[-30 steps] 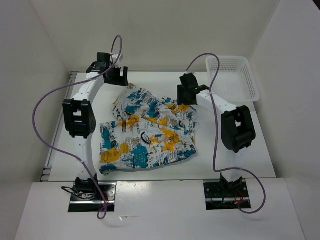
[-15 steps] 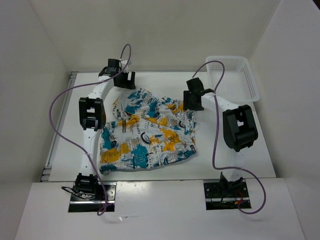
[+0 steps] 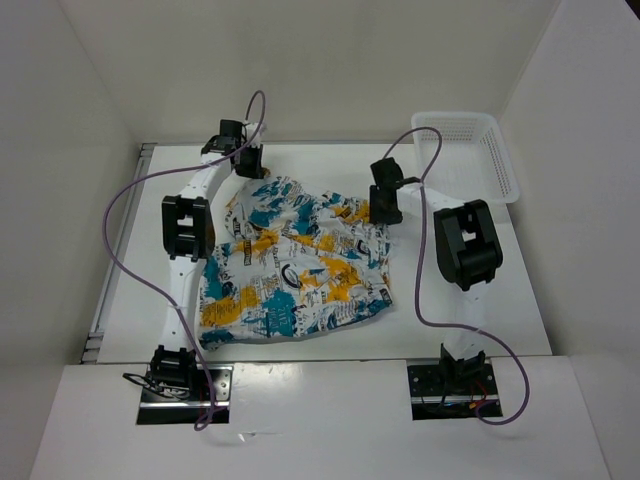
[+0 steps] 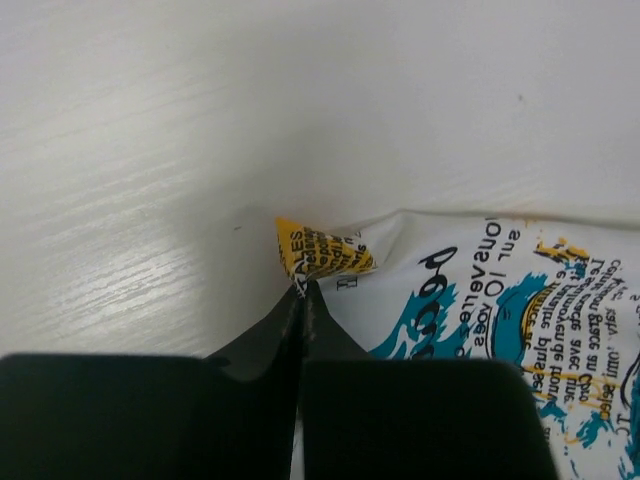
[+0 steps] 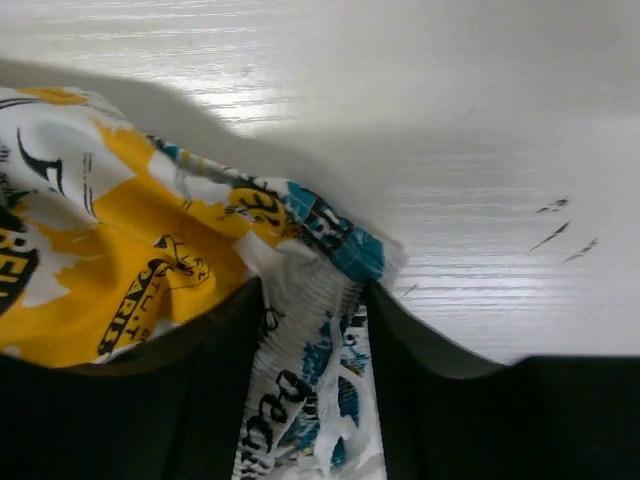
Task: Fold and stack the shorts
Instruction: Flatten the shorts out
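The shorts lie spread and rumpled in the middle of the white table, printed in teal, yellow and black. My left gripper is at their far left corner. In the left wrist view its jaws are pressed together on the fabric's edge, and a yellow corner sticks out just past the tips. My right gripper is at the far right edge. In the right wrist view it is closing around a bunched, ribbed band of the shorts, both fingers touching cloth.
A white mesh basket stands at the far right corner of the table. White walls close in the table at the back and on both sides. Purple cables loop above both arms.
The left gripper went from open to shut on the far left corner. The right gripper moved down onto the far right edge and began closing on the bunched fabric.
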You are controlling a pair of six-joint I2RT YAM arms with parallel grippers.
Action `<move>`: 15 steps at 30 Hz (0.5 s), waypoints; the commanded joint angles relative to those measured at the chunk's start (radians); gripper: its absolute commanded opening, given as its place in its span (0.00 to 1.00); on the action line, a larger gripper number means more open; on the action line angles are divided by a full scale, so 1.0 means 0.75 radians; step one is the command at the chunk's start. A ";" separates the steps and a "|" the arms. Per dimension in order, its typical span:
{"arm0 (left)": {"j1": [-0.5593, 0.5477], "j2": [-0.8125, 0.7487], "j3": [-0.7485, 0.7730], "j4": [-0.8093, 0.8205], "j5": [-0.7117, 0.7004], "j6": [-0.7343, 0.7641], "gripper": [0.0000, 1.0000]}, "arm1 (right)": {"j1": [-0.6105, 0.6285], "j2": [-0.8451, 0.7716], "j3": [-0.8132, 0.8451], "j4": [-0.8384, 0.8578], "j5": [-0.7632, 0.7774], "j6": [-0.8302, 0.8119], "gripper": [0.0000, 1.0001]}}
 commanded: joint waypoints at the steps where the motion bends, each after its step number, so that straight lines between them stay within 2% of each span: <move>1: -0.001 0.043 0.028 -0.046 0.038 0.003 0.00 | -0.032 0.056 0.020 -0.014 -0.024 0.025 0.41; 2: -0.001 0.027 0.028 -0.046 0.038 0.003 0.00 | -0.046 0.056 0.020 -0.014 -0.024 0.025 0.23; 6: 0.029 -0.077 0.094 -0.046 0.038 0.003 0.00 | -0.046 0.043 0.099 -0.064 -0.038 0.010 0.00; 11: 0.101 -0.268 0.251 -0.085 0.082 0.003 0.00 | -0.046 -0.093 0.177 -0.059 0.051 -0.032 0.00; 12: 0.115 -0.282 0.353 -0.104 0.083 0.003 0.00 | -0.046 -0.126 0.177 -0.044 0.064 -0.053 0.00; 15: 0.115 -0.331 0.480 -0.230 0.083 0.003 0.00 | -0.046 -0.253 0.163 0.019 0.046 -0.100 0.00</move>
